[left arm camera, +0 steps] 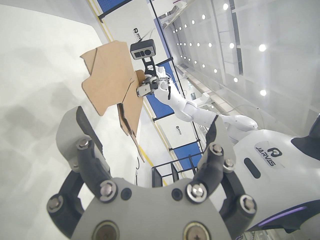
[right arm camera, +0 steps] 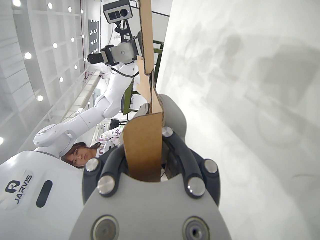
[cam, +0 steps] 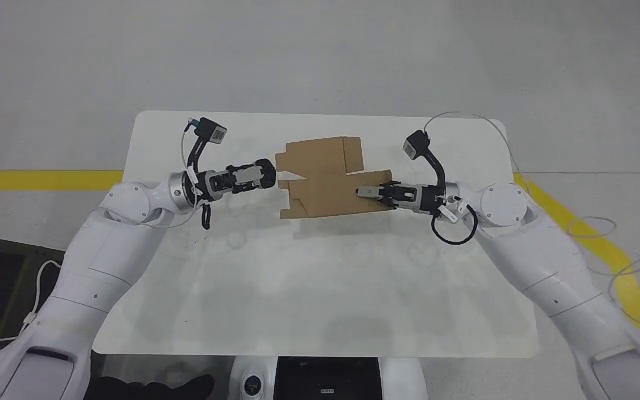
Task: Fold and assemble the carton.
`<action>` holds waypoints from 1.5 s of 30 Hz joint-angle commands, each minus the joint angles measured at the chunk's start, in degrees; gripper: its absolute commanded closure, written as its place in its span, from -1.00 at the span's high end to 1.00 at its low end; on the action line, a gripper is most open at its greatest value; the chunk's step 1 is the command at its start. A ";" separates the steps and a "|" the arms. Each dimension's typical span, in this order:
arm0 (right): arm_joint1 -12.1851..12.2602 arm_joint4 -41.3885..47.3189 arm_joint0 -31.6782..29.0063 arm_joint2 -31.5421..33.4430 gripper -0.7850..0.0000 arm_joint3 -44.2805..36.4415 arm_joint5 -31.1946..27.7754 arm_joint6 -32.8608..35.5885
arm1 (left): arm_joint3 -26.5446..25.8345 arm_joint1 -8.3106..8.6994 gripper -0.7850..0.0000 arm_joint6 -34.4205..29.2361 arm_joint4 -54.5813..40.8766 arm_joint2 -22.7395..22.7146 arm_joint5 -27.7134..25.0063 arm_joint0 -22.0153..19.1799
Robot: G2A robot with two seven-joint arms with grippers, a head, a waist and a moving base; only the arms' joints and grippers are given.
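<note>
Top view: The flat brown corrugated-cardboard carton blank (cam: 325, 175), with several flaps projecting from its outline, was over the far middle part of the white rectangular table (cam: 330, 290). The left gripper (cam: 270, 174) was just beside the carton edge on the robot's left side. Whether it was touching that edge could not be determined from this view. The right gripper (cam: 368, 190) was at the opposite edge, overlapping the cardboard.

Left wrist view: The left gripper (left arm camera: 147, 114) had its jaws spread wide with nothing between them. The carton (left arm camera: 110, 81) was ahead of the fingers and apart from them. It was tilted and appeared raised off the table (left arm camera: 37, 76). The right gripper (left arm camera: 143, 86) was clamped on the carton's far edge.

Right wrist view: The right gripper (right arm camera: 155, 111) had its jaws pinching a flap of the carton (right arm camera: 143, 146), which passed between the fingers (right arm camera: 172, 116) and back toward the wrist. The rest of the blank was seen edge-on, extending away from the gripper and standing apart from the table (right arm camera: 237, 76). The left gripper (right arm camera: 105, 54) was near the carton's far end. Its jaw state could not be determined from this view.
</note>
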 commanded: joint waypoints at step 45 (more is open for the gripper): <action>-4.31 -4.17 -0.02 1.41 -1.00 -0.32 0.91 2.72 | 0.12 -2.60 1.00 -2.43 -0.13 -3.12 4.84 -0.13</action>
